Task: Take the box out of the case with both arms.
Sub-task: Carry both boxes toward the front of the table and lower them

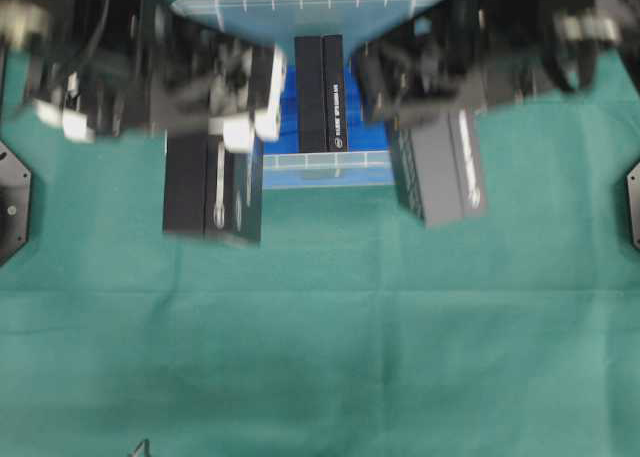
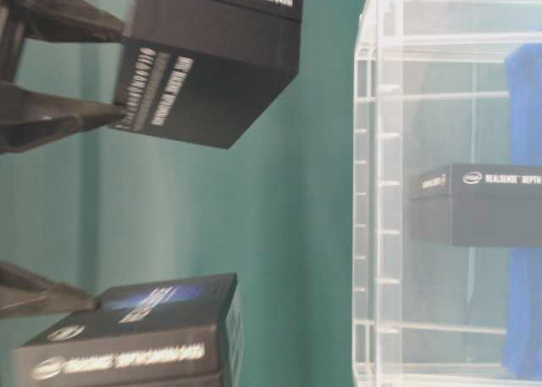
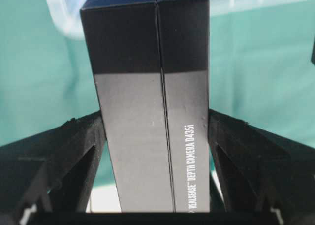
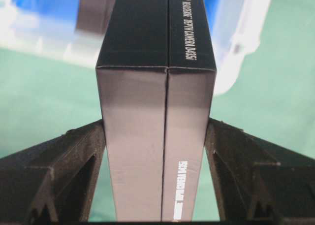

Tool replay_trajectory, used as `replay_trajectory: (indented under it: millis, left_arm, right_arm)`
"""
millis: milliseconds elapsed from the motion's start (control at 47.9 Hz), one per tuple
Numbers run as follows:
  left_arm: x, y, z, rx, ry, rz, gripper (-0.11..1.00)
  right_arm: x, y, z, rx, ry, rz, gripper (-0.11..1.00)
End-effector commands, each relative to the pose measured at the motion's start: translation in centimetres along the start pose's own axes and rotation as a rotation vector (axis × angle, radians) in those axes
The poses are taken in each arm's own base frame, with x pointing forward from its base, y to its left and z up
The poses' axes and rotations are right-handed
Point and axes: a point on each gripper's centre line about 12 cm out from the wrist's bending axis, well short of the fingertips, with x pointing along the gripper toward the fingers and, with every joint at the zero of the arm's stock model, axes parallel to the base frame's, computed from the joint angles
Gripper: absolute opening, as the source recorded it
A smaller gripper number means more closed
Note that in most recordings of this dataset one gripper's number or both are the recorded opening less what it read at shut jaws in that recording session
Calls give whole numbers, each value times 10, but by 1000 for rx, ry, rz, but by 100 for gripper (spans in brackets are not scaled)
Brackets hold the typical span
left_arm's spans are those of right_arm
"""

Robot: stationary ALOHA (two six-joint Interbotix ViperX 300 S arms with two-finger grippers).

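The clear case [image 1: 310,2] stands at the back middle, its wall [image 2: 377,150] near in the table-level view. One black box [image 1: 320,92] stands on the blue floor inside it, also seen through the wall as the box [image 2: 478,205]. My left gripper [image 3: 156,119] is shut on a second black box [image 3: 142,48], held outside the case over the cloth at its front left [image 1: 213,197]. My right gripper [image 4: 156,125] is shut on a third black box [image 4: 157,33], outside the case at its front right [image 1: 437,167]. Both held boxes fill the gap between the fingers.
Green cloth [image 1: 320,357] covers the table in front of the case. Black mounts sit at the left edge [image 1: 12,207] and right edge [image 1: 632,202]. Both arms crowd the case's front corners.
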Motion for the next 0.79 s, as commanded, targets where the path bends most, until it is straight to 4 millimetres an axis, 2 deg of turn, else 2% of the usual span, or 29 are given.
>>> replay_trajectory:
  millis: [0,188,355,459,772]
  left_arm:
    - [-13,1,-20,-4,10,-37,63]
    - [-13,0,-61,-24,39,-36,63]
    - [-13,2,-84,-29,53,-34,63]
    - [-13,2,-89,-26,54,-32,63]
    - [-13,2,-90,0,54,-33,63]
  right_arm:
    - [-27,-6,-20,-11,-4,65,66]
    - [-33,-6,-64,4,0,64,66]
    - [-39,-8,-87,35,17,79,66]
    - [-39,-8,-96,52,24,80,66]
    - [-40,-8,-103,94,29,83,66]
